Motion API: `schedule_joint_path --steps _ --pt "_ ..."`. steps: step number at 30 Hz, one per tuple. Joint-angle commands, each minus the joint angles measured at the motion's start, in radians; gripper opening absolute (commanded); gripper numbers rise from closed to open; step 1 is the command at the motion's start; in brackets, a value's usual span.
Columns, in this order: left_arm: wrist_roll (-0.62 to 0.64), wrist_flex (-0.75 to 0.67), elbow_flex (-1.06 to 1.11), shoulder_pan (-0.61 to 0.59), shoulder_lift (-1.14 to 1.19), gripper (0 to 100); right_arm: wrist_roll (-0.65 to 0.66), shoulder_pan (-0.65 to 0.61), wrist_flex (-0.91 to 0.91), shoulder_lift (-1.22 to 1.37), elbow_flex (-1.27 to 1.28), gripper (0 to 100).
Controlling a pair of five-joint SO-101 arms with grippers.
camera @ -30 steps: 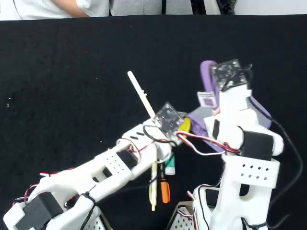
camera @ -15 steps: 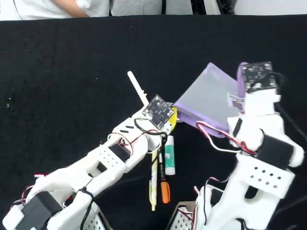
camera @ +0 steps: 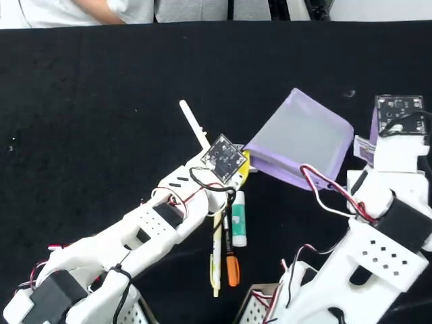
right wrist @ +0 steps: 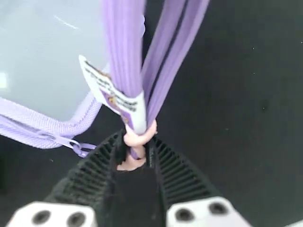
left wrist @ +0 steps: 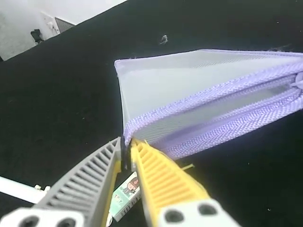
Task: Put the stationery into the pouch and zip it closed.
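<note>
The pouch (camera: 300, 135), grey mesh with purple zip edging, is stretched right of the desk's (camera: 81, 101) middle, its zip gaping. The left hand (left wrist: 127, 150) pinches one corner; the right hand (right wrist: 135, 144) pinches the pink band on a purple strap beside the label (right wrist: 106, 90).

The pouch (camera: 300, 138) had a finely ribbed, semi-clear plastic panel edged with woven cloth zip tape, plus a paper tag (right wrist: 111, 97). The left pincer (left wrist: 127, 151) and right pincer (right wrist: 135, 146) were ridged matt plastic; the table (camera: 101, 81) looked matt black cloth.
</note>
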Motion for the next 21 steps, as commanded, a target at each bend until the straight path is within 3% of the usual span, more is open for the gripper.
schedule_joint_path --steps 1,12,21 --pt "-0.011 -0.017 -0.002 -0.033 -0.015 3 0.026 0.057 -0.012 -0.024 -0.056 1.1" --pt "-0.005 -0.025 -0.015 0.068 -0.012 3 0.020 -0.078 0.052 -0.030 -0.056 1.1" --pt "-0.005 -0.025 -0.045 0.151 -0.002 3 -0.003 -0.087 0.052 -0.031 -0.058 1.1"
